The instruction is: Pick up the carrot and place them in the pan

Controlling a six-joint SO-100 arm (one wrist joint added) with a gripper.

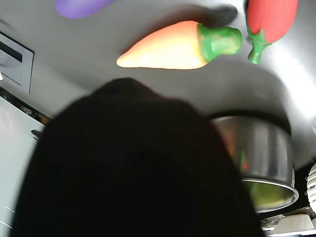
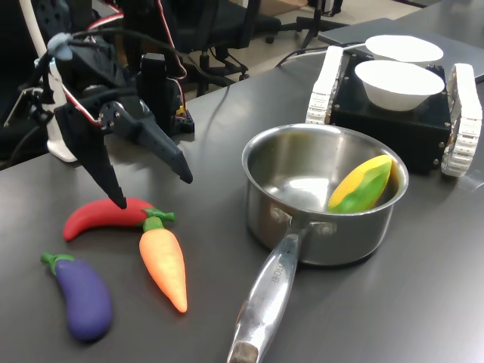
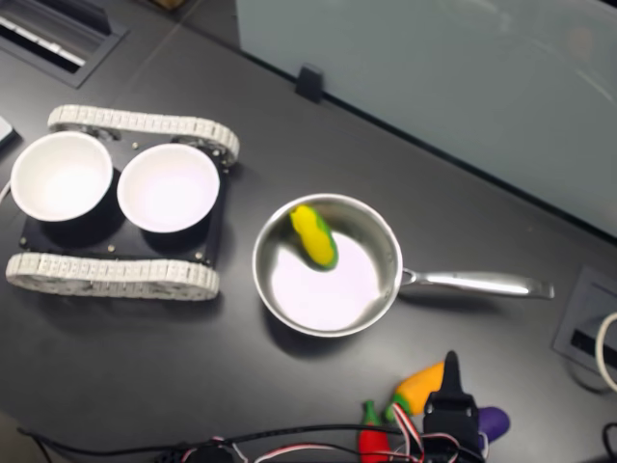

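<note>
The orange carrot [image 2: 164, 261] with its green top lies flat on the dark table, beside the red chili. It also shows in the wrist view as the carrot [image 1: 173, 48] and in the second exterior view as the carrot [image 3: 419, 386]. My gripper [image 2: 151, 189] hangs open well above the table, holding nothing, with both fingertips well above the chili. A dark finger [image 1: 133, 163] blocks much of the wrist view. The steel pan [image 2: 340, 242] stands to the first exterior view's right of the carrot, handle toward the camera. The pan [image 3: 260, 275] holds a corn cob [image 3: 315, 234].
A red chili [image 2: 102, 217] and a purple eggplant [image 2: 79, 295] lie next to the carrot. Two white bowls [image 2: 398, 83] sit on a black tracked vehicle [image 2: 465, 113] behind the pan. The arm's base and cables [image 2: 144, 76] stand at the first exterior view's back left.
</note>
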